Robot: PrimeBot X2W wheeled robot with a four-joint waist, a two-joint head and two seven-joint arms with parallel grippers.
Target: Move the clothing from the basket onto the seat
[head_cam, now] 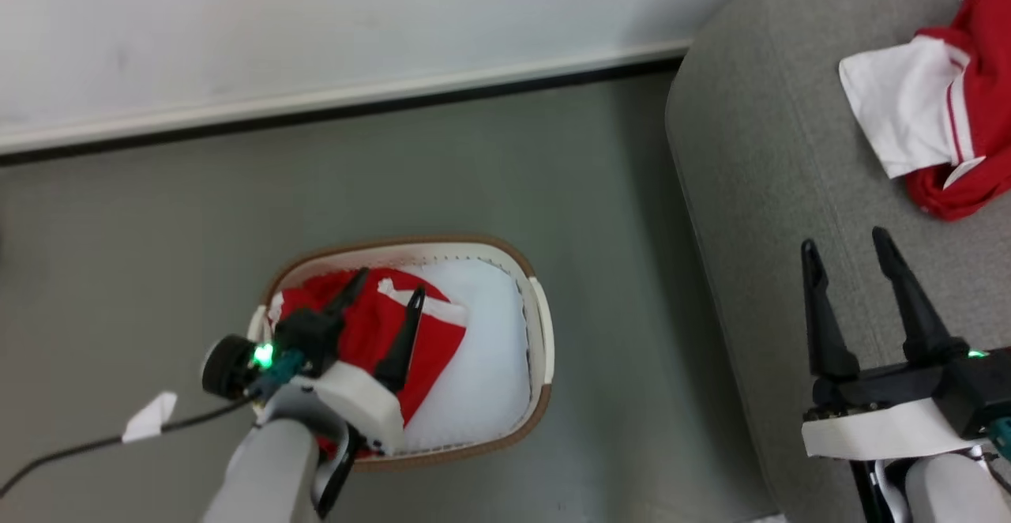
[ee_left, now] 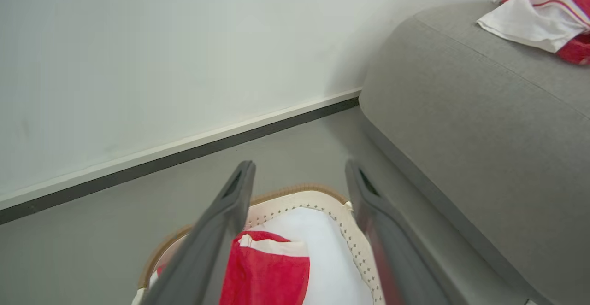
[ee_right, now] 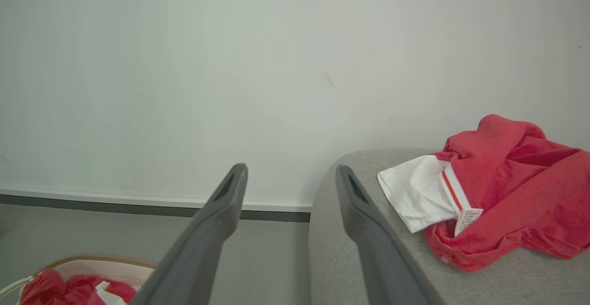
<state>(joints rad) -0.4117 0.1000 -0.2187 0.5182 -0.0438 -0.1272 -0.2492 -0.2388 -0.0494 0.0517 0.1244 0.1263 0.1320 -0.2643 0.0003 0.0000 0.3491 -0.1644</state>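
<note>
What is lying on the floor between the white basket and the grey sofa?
Nothing. In the head view, the strip of grey floor between the basket and the sofa is bare.

Basket (head_cam: 545,325) on the floor (head_cam: 158,231), left of the seat (head_cam: 758,191).
One garment (head_cam: 430,349) lies in the basket's left half; another garment (head_cam: 940,104) lies on the seat, far right; the wall (head_cam: 316,17) runs behind both.
</note>
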